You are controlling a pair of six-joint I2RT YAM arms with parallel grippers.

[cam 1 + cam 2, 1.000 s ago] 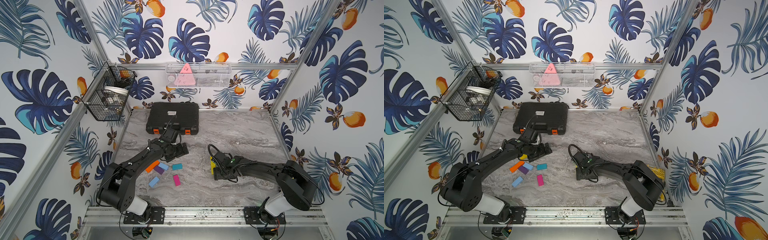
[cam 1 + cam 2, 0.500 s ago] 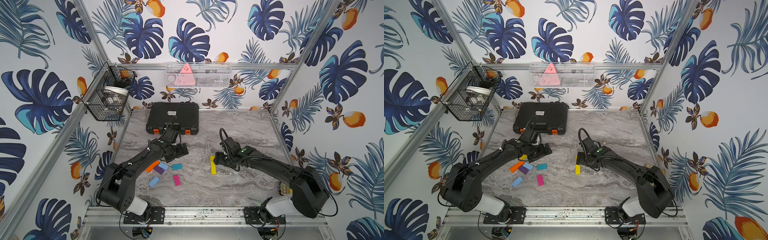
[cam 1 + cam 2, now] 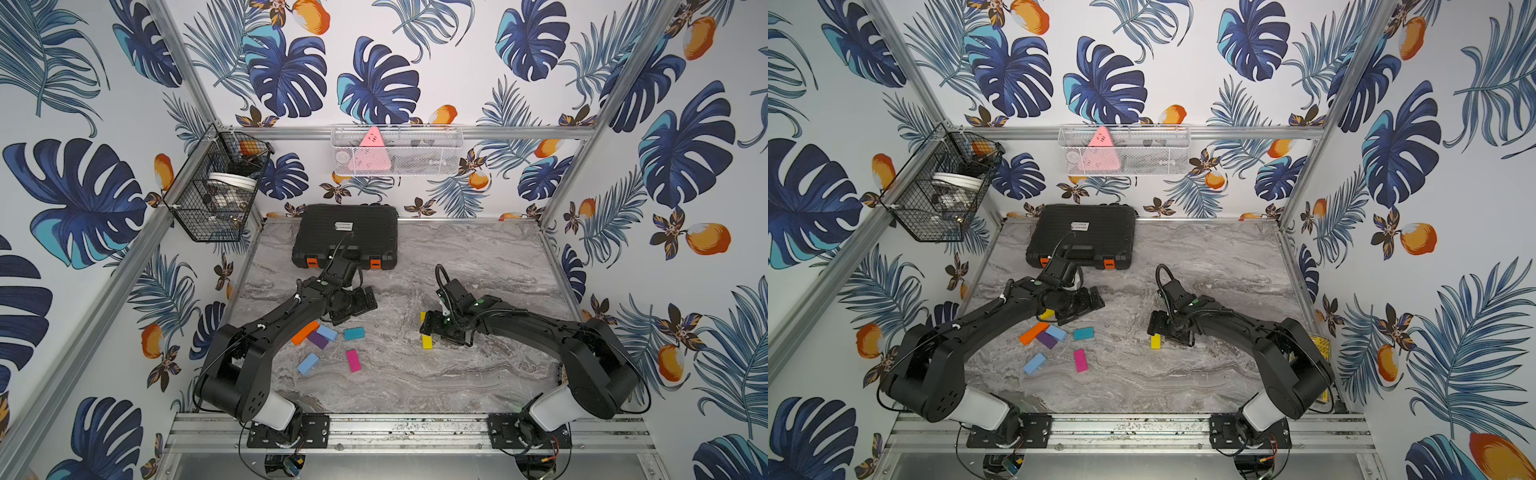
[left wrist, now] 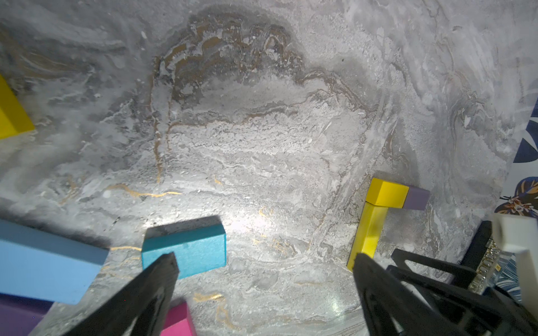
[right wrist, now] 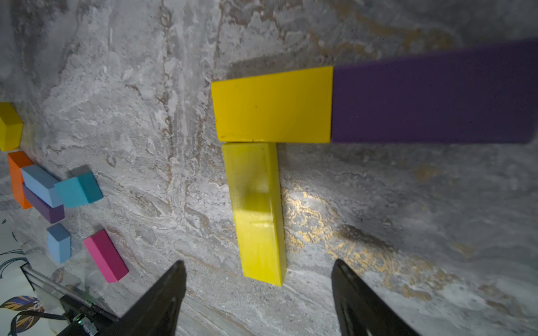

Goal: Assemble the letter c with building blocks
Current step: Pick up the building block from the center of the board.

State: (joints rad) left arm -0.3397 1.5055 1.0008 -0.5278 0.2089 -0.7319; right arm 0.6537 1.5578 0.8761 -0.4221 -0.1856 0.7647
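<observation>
**A:** what's the right hand [image 3: 434, 326] doing?

**B:** low over the counter [image 3: 478, 257], mid-frame, jaws wide and empty around the end of the long yellow block [image 5: 256, 215]. left hand [image 3: 359, 307] spread wide too, just up-frame of the loose blocks [image 3: 328, 336].

Top views: bright, even overhead light, no harsh glare; only soft shadows under the left arm [image 3: 274, 324] and right arm [image 3: 540, 328] on the marble table [image 3: 478, 257]. Wide-angle lens splayed the frame posts [image 3: 187, 62] outward twd the edges; centre sharp, corners softer. Left wrist view: dim w/ dark corners, one white hotspot on the table beside the teal block [image 4: 186, 250]; light blue block [image 4: 43, 261], close to the lens, looked slightly blurred. Right wrist view: similar pool of light hit the long yellow block [image 5: 259, 218], w/ a hard-edged shadow across it; purple block [image 5: 436, 96] was smeared, out of focus; far corners murky.
</observation>
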